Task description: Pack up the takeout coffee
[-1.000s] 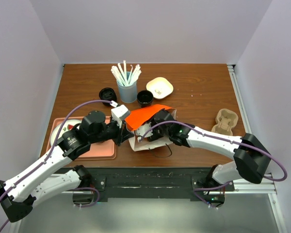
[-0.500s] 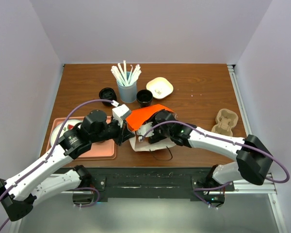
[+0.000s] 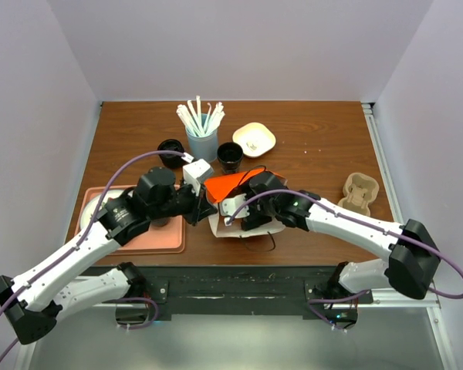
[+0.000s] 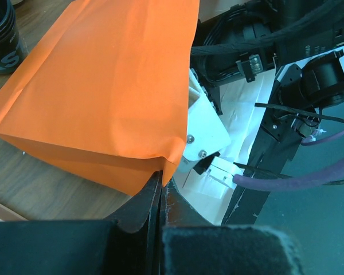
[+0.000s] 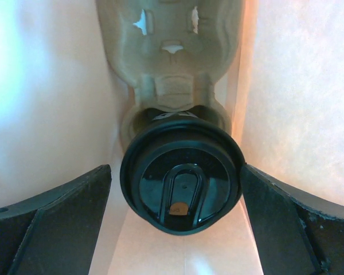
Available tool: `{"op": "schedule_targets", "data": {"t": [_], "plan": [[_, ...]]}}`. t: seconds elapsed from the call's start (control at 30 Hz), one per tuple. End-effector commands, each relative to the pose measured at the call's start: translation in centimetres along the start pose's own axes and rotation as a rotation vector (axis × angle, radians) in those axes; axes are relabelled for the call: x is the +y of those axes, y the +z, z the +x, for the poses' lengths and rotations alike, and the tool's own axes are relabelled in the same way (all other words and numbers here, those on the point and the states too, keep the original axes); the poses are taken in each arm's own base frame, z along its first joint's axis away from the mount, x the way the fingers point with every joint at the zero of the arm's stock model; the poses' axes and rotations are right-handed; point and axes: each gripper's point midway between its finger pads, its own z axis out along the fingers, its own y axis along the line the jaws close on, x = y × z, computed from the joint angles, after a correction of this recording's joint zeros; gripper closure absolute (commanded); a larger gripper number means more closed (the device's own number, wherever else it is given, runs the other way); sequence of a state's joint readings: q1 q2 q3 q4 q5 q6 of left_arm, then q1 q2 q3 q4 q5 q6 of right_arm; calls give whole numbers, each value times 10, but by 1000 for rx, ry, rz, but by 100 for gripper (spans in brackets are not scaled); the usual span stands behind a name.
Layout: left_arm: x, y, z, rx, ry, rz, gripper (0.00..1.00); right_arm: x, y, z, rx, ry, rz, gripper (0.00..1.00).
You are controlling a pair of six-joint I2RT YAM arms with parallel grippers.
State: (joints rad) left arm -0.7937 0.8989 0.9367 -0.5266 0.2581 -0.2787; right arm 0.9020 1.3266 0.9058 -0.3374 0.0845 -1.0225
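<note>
The takeout coffee, a black cup with a round black lid, sits in a cardboard cup carrier inside the orange and white paper bag. My right gripper reaches into the bag and is open. Its fingers flank the lid, with a clear gap on the left side. In the top view the right gripper is plainly visible, with only its fingers down inside the bag. My left gripper is shut on the bag's orange edge, holding the mouth up; the top view shows this left gripper at the bag's left side.
Behind the bag stand a light blue tumbler of white straws, a black cup, a dark mug and a white dish. A spare cardboard carrier lies at the right. A pink tray lies under my left arm.
The right gripper's jaws have spread off the cup. The left gripper has barely moved and still holds the bag's edge.
</note>
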Motion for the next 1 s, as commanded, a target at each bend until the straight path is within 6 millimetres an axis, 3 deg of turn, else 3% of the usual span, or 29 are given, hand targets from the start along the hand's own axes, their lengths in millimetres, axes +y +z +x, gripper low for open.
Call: {"op": "schedule_targets", "data": {"t": [0.0,0.6,0.97], "plan": [[-8,-4,-19,-25,-9,11,100,-10,-20,-13,-46,22,-18,2],[-7,-1,-33,33,-38,-27,100,-22,-46,-27,-89,98,-10,9],[-8,3,-39,50,-50,-29,100,-16,-62,-29,-114,145,-21,18]]}}
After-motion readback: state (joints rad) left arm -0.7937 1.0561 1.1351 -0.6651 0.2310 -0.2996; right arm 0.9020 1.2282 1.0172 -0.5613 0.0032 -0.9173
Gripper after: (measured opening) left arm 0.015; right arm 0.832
